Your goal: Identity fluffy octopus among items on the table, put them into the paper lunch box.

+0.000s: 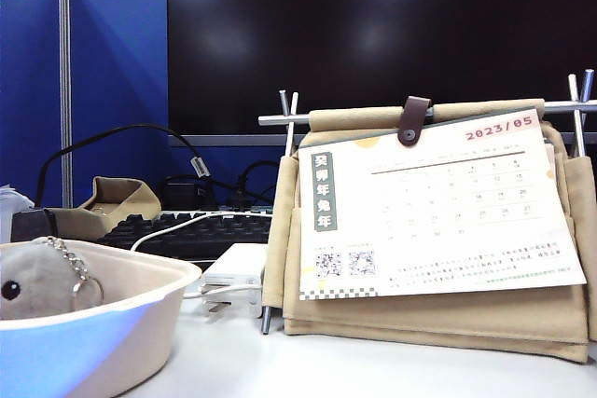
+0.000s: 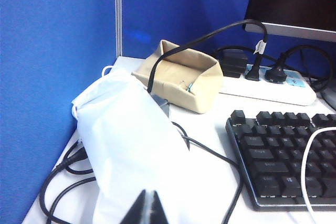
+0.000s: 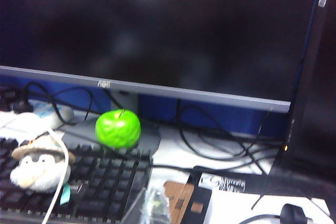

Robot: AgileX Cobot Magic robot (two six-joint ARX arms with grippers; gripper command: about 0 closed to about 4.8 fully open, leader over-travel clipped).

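The fluffy octopus (image 1: 33, 284) was seen already lying in the paper lunch box (image 1: 140, 309), with the left gripper (image 2: 145, 208) and right gripper (image 3: 152, 203) both closed, empty, well apart from it.

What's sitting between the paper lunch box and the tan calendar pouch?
In the exterior view, a white power adapter stands on the table between the paper lunch box and the pouch.

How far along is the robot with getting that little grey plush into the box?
It looks essentially done: the fluffy octopus already sits inside the paper lunch box on the table. Nothing is in hand: the left gripper is shut and empty above a white bag, and the right gripper, near the keyboard, is shut too. No other octopus is visible.
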